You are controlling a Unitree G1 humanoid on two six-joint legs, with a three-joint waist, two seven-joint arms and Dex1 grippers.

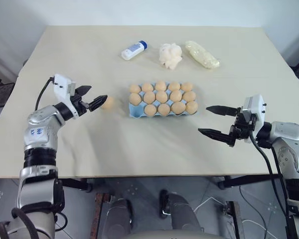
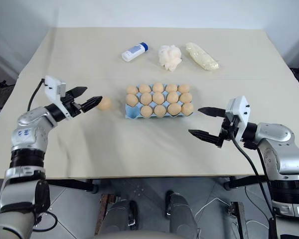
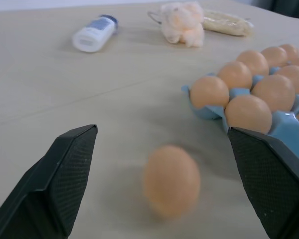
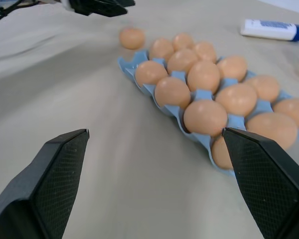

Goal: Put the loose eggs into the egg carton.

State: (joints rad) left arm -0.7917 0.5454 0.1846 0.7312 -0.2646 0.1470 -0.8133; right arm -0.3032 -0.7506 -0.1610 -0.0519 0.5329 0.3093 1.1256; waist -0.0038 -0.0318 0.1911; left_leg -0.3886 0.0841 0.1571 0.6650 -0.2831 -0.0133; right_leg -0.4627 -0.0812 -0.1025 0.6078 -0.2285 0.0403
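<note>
Left gripper (image 1: 91, 97) spread wide, holding nothing, aimed level across the table (image 1: 139, 144); straight ahead of its fingertips, one loose egg (image 1: 108, 102), lying on the bare tabletop just off the tips, framed between the two open fingers (image 3: 65, 169) in the left wrist view, no contact visible; long axis of that egg hard to judge, outline blurred. Beyond the egg, on the same line, the egg carton (image 1: 134, 112), light blue, its near corner cup apparently the only one unfilled, every other cup holding an egg; so egg between claw and empty cup. Further right, right gripper (image 1: 217, 121) also spread wide and empty, pointing back toward the carton from its far side, well apart from the loose egg. Judged nearer by far: left arm; likely next, close on the egg, lift, carry onward to the corner cup.
</note>
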